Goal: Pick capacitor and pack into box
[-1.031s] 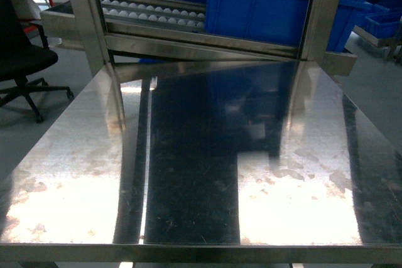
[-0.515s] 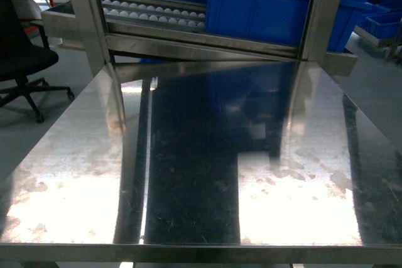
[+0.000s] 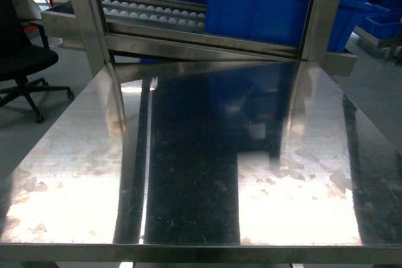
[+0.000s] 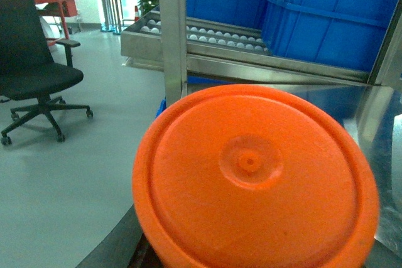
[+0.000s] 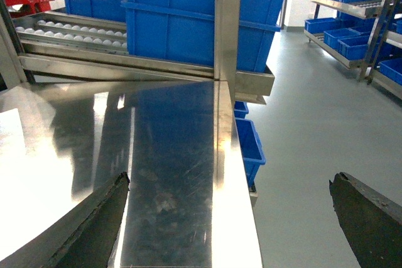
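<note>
Here the right gripper point(image 5: 229, 218) hangs wide-jawed, holding nothing, at the steel counter point(image 3: 188, 174) edge — left jaws closed on an orange disc.

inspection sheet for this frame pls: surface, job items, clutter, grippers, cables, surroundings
Surface: steel table, shiny, scuffed and stained near the front edge; nothing lying on it in the head view.
Job's things: orange disc in the left gripper fills the left wrist view, whether it is the capacitor cannot be told; no pink box seen in any view.
Clutter: none seen on the table.
Grippers: right gripper open, dark fingers spread wide over the table's right edge. Left gripper partly in view, holding the orange disc.
Cables: nothing seen.
Surroundings: blue bins on a roller rack behind the table; black office chair on the left; more blue bins on shelving to the right; grey floor.
</note>
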You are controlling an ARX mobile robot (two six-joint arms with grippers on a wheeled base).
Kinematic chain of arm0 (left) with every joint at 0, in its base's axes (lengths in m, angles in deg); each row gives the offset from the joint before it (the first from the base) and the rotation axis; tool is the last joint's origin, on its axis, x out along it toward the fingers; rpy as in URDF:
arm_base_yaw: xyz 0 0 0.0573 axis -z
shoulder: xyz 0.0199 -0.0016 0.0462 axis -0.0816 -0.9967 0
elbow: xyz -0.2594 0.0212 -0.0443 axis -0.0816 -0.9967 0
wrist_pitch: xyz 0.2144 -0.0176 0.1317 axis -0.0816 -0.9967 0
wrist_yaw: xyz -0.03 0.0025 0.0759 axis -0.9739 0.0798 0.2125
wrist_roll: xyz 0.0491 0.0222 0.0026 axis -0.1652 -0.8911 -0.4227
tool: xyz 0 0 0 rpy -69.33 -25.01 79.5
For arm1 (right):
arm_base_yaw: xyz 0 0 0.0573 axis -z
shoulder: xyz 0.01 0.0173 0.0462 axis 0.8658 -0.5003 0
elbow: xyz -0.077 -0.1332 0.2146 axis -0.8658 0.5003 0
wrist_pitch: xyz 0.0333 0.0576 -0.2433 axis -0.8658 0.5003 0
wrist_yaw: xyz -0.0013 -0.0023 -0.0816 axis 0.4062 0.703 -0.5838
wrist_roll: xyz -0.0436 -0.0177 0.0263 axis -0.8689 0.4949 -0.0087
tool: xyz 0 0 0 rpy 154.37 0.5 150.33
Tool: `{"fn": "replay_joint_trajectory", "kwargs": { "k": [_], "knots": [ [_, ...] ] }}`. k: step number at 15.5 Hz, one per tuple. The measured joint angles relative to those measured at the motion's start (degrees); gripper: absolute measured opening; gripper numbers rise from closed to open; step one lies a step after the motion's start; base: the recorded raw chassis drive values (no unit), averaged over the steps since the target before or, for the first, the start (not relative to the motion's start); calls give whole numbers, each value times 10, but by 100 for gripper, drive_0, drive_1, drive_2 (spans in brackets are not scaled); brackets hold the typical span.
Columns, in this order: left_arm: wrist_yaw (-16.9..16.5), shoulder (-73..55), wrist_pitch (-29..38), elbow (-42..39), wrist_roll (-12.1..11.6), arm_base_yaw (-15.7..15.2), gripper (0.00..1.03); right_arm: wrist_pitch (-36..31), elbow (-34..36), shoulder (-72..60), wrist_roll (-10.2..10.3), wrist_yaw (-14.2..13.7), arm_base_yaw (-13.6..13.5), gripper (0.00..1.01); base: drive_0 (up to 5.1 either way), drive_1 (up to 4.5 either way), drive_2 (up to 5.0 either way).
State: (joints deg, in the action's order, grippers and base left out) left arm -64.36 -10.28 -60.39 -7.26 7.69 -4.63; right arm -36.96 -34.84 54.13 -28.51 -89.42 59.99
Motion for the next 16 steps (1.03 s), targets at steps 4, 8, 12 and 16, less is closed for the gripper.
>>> {"fn": "replay_joint_trajectory", "kwargs": {
  "k": [4,8,12,16],
  "knots": [
    [0,0,2,0,0,0,44,-1,0,0,0,0,0,98,0,0,0],
    [0,0,0,0,0,0,44,0,0,0,0,0,0,98,0,0,0],
    [0,0,0,0,0,0,44,0,0,0,0,0,0,98,0,0,0],
    [0,0,0,0,0,0,44,0,0,0,0,0,0,98,0,0,0]
  ]
}}
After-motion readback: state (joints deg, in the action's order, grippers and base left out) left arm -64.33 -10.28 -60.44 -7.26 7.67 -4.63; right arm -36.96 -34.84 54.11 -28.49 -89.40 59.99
